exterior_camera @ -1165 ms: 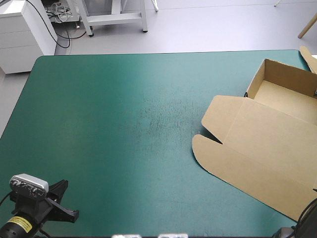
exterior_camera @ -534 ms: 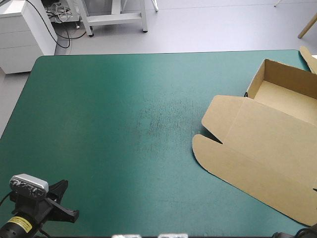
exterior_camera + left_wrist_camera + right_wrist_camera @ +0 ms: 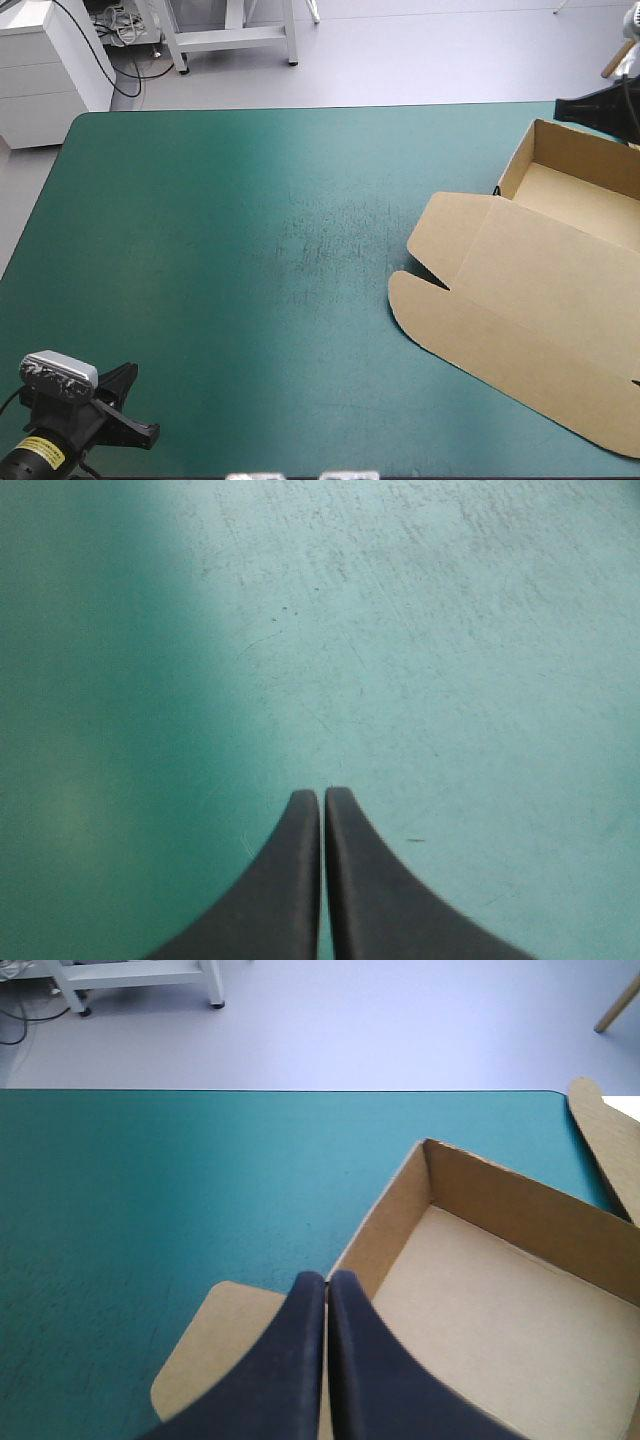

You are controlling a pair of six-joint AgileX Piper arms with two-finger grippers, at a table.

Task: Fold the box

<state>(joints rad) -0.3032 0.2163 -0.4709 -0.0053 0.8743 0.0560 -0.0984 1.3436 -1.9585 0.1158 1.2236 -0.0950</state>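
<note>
High view: the box [image 3: 540, 290] sat at the right edge of the teal-green cover [image 3: 220, 250], walls raised into a tray, lid flat (little left, I judged). Left wrist view: my left gripper [image 3: 322, 792] was closed, empty, over bare cover. Right wrist view: my right gripper [image 3: 327, 1276] was closed, empty, facing the tray.

The cover [image 3: 200, 250] is seen as teal-green, mottled by faint greyish scuffs [image 3: 330, 235] near its middle, the box [image 3: 540, 290] is shown in plain brown, and the left gripper [image 3: 322, 798] and right gripper [image 3: 327, 1278] are coloured black.
</note>
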